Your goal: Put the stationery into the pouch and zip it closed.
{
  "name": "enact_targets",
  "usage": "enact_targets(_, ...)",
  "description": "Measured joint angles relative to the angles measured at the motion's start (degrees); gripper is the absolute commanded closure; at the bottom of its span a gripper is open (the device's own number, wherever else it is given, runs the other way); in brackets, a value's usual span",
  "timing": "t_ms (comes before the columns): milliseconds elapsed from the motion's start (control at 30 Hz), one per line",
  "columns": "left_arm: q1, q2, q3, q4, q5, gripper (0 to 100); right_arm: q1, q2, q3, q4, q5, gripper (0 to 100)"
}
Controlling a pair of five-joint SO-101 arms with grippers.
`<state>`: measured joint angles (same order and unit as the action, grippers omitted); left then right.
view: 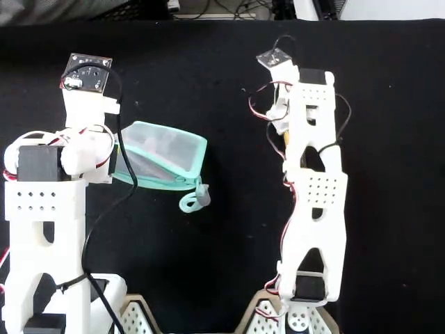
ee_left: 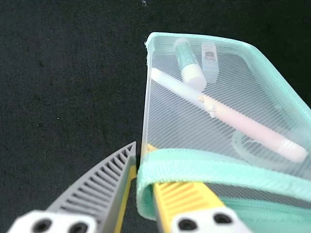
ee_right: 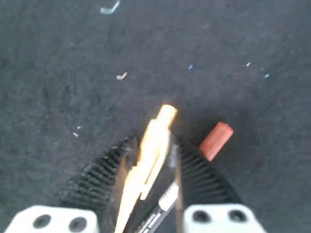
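- Left gripper (ee_left: pixel 142 160): clamped on the teal zip-edge band of the pouch (ee_left: pixel 214 107), grey finger (ee_left: pixel 104 187) on one side of the band, yellow finger (ee_left: pixel 182 199) on the other.
- High view: pouch (view: pixel 163 156) is held up above the black table (view: pixel 208 264) at about 9 o'clock from table centre. The left gripper (view: pixel 115 149) has it at the pouch's 9 o'clock end.
- Zip pull tab (view: pixel 195 198) hangs off the pouch's 5 o'clock corner. Can't tell if the zip is open or closed.
- Through the mesh: a white-pink pen (ee_left: pixel 228 119) lies diagonally, with a white-capped tube (ee_left: pixel 189 65) and a small clear item (ee_left: pixel 209 58) near the far end.
- Right arm (view: pixel 313 195) is at 3 o'clock of the pouch, well apart from it.
- Right gripper (ee_right: pixel 153 143): closing on a yellow-orange pen (ee_right: pixel 155 136), whose tip sticks out past the fingers.
- Red piece (ee_right: pixel 216 140) is on the table just beside one right-gripper finger. Can't tell if they touch.
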<state>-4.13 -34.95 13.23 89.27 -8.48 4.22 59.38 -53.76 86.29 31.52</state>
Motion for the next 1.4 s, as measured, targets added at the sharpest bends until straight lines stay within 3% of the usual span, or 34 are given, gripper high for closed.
enact_targets(367, 0.0, 0.0, 0.0, 0.0, 0.0, 97, 0.0, -1.05, -7.47, 10.64, 0.79, 98.6)
enact_targets(667, 0.0, 0.0, 0.0, 0.0, 0.0, 97, -0.09, -14.24, -8.09, 14.33, 0.26, 98.6)
enact_targets(933, 0.0, 0.0, 0.0, 0.0, 0.0, 97, -4.48, -34.64, 5.36, 14.42, -2.11, 98.6)
enact_targets(1100, 0.0, 0.0, 0.0, 0.0, 0.0, 97, -12.84, -53.54, 17.67, 14.24, -4.31, 98.6)
enact_targets(1233, 0.0, 0.0, 0.0, 0.0, 0.0, 97, -17.67, -68.13, 31.12, 10.64, -7.12, 98.6)
enact_targets(1400, 0.0, 0.0, 0.0, 0.0, 0.0, 97, -17.76, -78.51, 55.74, 0.0, -8.09, 98.6)
